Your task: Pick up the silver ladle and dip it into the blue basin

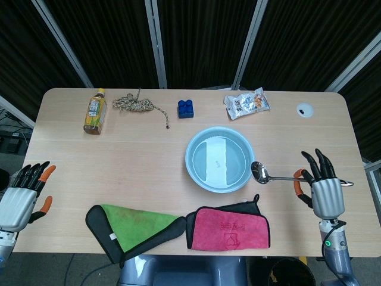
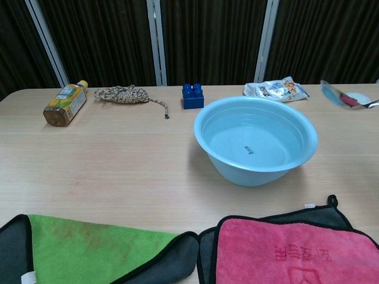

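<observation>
Silver ladle (image 1: 280, 176): we find it gripped by the right hand (image 1: 324, 195), handle level, bowl pointing left just beside the blue basin (image 1: 219, 158) rim (left hand (image 1: 21, 199) idle, holding nothing, far off).

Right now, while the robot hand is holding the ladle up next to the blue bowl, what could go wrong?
The right robot hand holds the silver ladle around the middle of its handle, so it could twist or slip out. The ladle's bowl sits right by the rim of the blue basin; lowering the ladle too early might bump it and slosh the water. Spilled water could reach the pink cloth lying just below the basin.
</observation>
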Action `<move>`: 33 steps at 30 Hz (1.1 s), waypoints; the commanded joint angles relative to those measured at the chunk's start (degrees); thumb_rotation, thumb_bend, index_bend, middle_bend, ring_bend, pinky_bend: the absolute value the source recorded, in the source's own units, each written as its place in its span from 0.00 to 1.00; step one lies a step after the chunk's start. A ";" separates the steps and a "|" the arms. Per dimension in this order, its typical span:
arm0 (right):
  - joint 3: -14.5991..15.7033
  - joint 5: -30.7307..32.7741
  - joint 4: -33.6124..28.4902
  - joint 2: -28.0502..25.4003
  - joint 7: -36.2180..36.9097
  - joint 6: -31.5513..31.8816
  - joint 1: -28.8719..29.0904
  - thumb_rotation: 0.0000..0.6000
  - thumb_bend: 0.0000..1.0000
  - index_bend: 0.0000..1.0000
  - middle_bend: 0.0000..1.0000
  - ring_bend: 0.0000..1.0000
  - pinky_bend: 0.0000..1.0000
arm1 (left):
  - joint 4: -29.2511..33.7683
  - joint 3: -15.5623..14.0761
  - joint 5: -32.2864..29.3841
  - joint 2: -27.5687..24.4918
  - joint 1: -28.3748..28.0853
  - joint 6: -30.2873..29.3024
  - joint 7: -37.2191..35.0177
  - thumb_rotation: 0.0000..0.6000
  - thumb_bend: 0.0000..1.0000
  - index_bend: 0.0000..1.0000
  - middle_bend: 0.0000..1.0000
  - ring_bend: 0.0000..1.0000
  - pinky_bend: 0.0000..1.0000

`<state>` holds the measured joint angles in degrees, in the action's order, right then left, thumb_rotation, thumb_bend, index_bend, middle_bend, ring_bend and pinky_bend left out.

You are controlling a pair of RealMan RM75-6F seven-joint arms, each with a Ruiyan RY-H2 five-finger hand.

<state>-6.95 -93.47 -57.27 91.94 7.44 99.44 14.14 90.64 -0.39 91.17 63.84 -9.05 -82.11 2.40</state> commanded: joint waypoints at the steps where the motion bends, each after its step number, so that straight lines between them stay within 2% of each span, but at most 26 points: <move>1: 0.94 -2.22 2.29 2.83 -1.25 1.71 0.36 1.00 0.47 0.67 0.16 0.00 0.17 | 0.00 -0.08 0.11 -0.10 -0.08 0.12 -0.16 1.00 0.50 0.02 0.00 0.00 0.00; 9: 2.69 -5.32 6.96 7.36 -8.08 -0.80 3.32 1.00 0.47 0.67 0.16 0.00 0.17 | -0.16 -0.11 0.00 -0.63 -0.13 0.17 -1.59 1.00 0.50 0.02 0.00 0.00 0.00; 20: 2.53 -6.96 6.20 8.94 -18.77 -4.97 7.62 1.00 0.47 0.67 0.17 0.00 0.17 | -0.26 -0.62 0.94 -1.22 -0.21 0.12 -3.16 1.00 0.50 0.02 0.00 0.00 0.00; 33: 0.57 -6.83 8.46 11.22 -21.11 -9.33 13.71 1.00 0.47 0.67 0.17 0.02 0.17 | -0.40 -0.49 0.40 -1.18 -0.37 0.51 -3.23 1.00 0.50 0.02 0.00 0.00 0.00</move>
<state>-6.24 -100.32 -49.37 102.78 -13.51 90.61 27.33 90.22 -0.93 91.64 62.63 -9.38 -81.67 -0.84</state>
